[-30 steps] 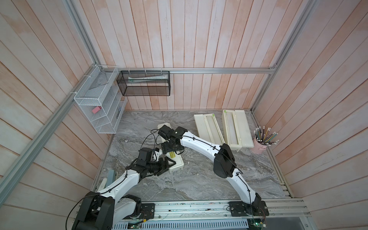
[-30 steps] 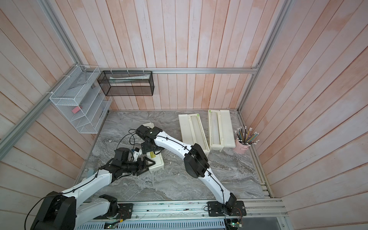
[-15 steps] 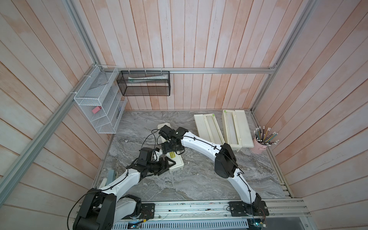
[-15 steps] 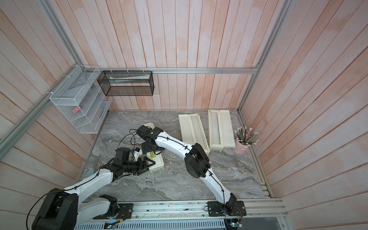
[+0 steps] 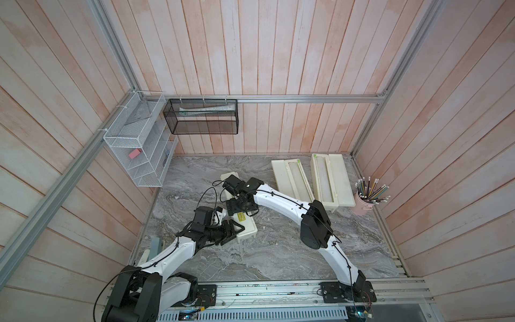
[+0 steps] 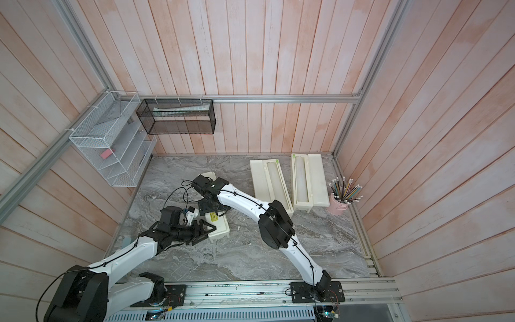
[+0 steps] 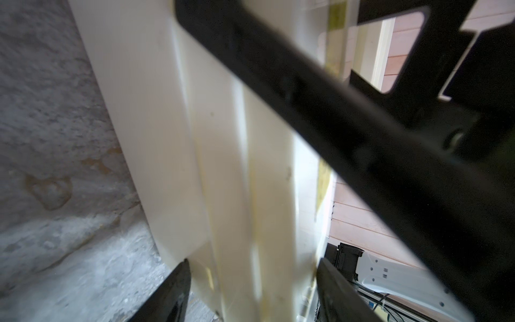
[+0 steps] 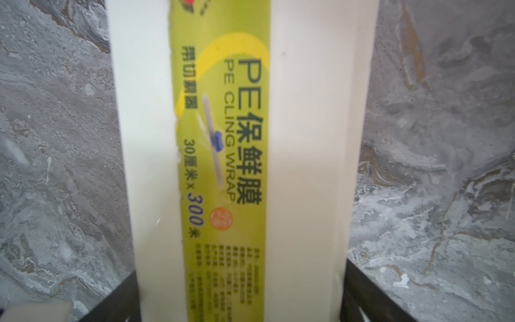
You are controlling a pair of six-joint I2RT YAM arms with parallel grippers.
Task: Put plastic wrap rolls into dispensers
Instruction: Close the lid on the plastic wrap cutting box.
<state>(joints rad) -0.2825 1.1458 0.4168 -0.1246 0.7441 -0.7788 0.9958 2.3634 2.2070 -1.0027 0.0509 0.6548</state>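
A closed cream dispenser with a yellow-green label lies at the table's centre-left. My right gripper reaches down over its middle. In the right wrist view the jaws of this gripper press both long sides of the dispenser. My left gripper is open at its near end, with the dispenser between the jaws. Two open dispensers at the back right each hold a plastic wrap roll in the trough.
A pink cup of pencils stands right of the open dispensers. A white wire shelf and a black mesh basket hang on the back-left walls. A grey object lies at the table's left edge.
My left gripper's jaws have narrowed around the closed dispenser's near end. The right arm and the dispenser have hardly moved.
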